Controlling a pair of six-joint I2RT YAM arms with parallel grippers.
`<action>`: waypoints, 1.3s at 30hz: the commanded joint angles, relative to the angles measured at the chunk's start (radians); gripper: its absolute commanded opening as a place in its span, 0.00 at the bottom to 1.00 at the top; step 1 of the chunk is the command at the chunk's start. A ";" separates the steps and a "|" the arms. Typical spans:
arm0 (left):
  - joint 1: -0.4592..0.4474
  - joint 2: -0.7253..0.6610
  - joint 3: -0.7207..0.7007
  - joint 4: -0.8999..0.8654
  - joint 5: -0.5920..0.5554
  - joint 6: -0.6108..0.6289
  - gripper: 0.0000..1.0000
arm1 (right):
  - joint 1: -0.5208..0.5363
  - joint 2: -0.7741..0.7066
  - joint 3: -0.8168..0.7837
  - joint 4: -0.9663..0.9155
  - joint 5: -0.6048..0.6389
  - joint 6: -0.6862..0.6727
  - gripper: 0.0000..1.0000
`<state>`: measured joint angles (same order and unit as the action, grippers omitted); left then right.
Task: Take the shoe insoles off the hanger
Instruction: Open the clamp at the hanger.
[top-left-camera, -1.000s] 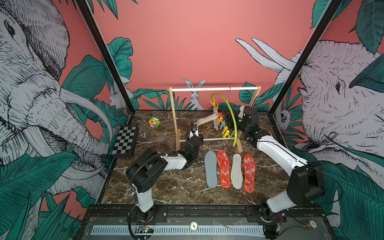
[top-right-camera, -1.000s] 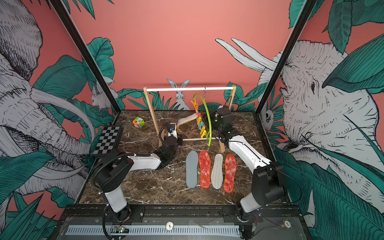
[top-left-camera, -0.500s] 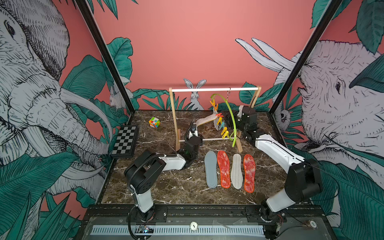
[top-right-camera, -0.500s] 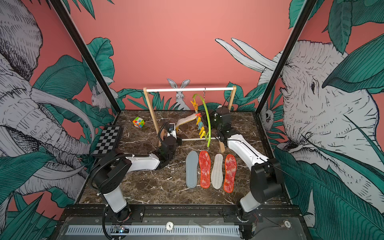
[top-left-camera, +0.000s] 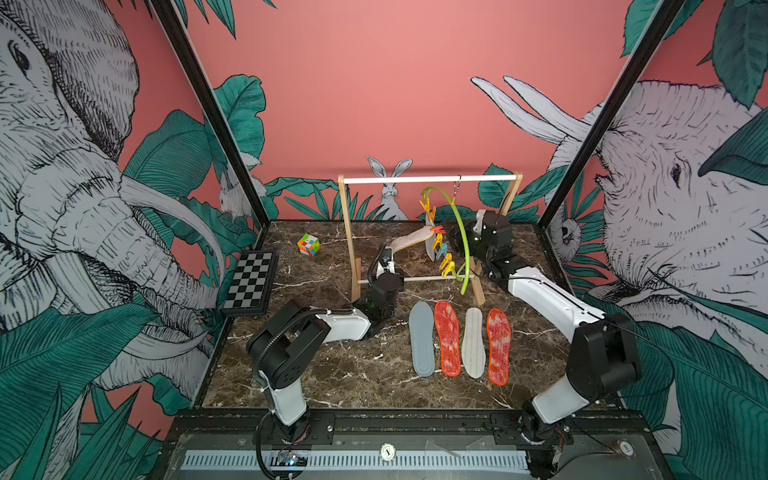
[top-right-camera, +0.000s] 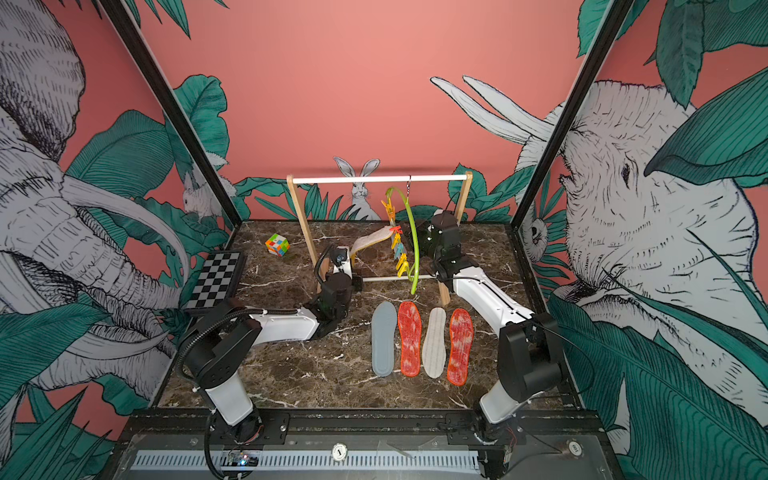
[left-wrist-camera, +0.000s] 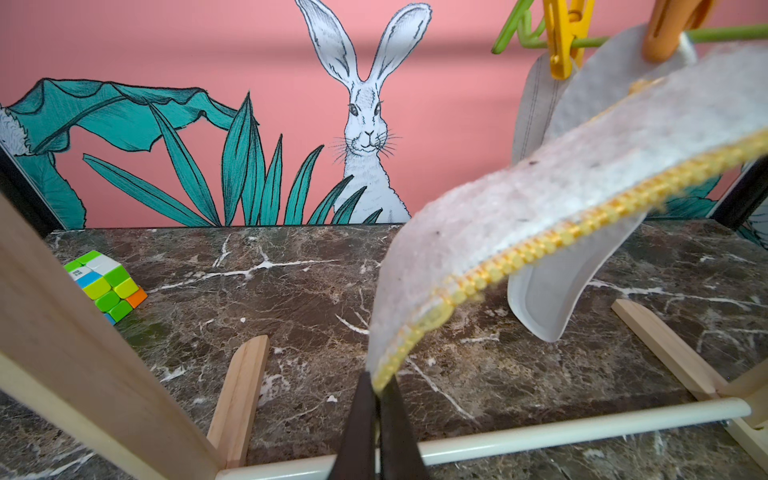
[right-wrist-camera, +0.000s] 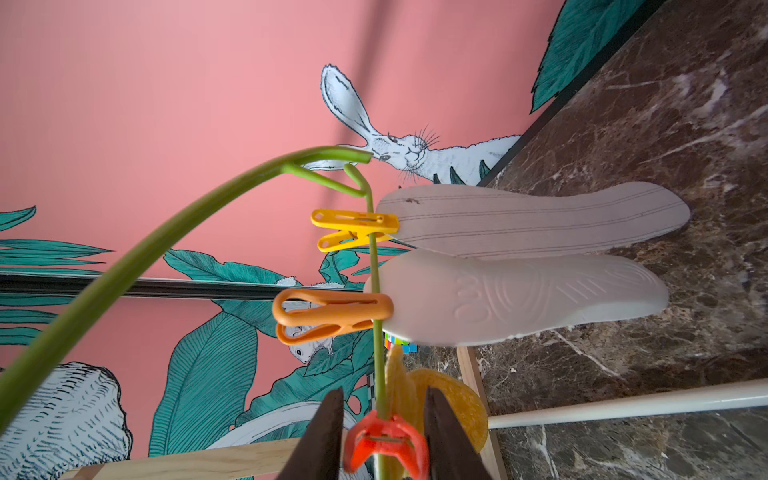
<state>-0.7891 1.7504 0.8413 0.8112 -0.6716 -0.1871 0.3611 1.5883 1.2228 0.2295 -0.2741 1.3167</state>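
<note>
Enclosure: pink walls with an elephant, rabbit and leaf mural; dark marble tabletop (top-left-camera: 332, 374).

Wooden rack (top-left-camera: 347, 232) stands at the back centre. The hanger (top-left-camera: 461, 232) hangs from its white rod (top-left-camera: 428, 179) by a small metal hook.

Off the hanger: four insoles lie flat side by side on the tabletop in front of the rack. These are the blue-grey insole (top-left-camera: 421, 338), a red insole (top-left-camera: 448, 337), the light grey insole (top-left-camera: 473, 341) and a second red insole (top-left-camera: 498, 345).

On the hanger, three:
- striped white insole (right-wrist-camera: 532, 220), held by the yellow clip (right-wrist-camera: 355, 228)
- embossed white insole (right-wrist-camera: 515, 297), held by the orange clip (right-wrist-camera: 332, 316)
- mustard insole (left-wrist-camera: 561, 199), held by the red clip (right-wrist-camera: 386, 446)

Left pincer (left-wrist-camera: 376, 390): jaws together, clamped on the free tip of the mustard insole. The insole bows from there up to the clip, pale fleecy face and yellow stitched edge toward the wrist camera.

Right pincer (right-wrist-camera: 384, 399): on the far side of the hoop, one finger on each side of the red clip. Both appear to press its handles, with the mustard insole's clipped end just beyond the fingertips.

Also present: puzzle cube (top-left-camera: 308, 244) back left; chessboard (top-left-camera: 250, 282) at the left edge.
</note>
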 joint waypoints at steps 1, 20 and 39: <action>0.005 -0.045 -0.013 -0.004 -0.010 -0.002 0.00 | 0.004 0.018 0.024 0.078 -0.016 0.011 0.32; 0.008 -0.045 -0.030 -0.006 -0.020 -0.008 0.00 | 0.004 0.045 0.014 0.111 -0.035 0.026 0.23; 0.008 -0.082 -0.090 -0.003 -0.038 -0.034 0.00 | 0.004 0.041 0.008 0.116 -0.049 0.023 0.34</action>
<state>-0.7883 1.7203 0.7654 0.8101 -0.6930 -0.2066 0.3611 1.6249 1.2259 0.2985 -0.3119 1.3434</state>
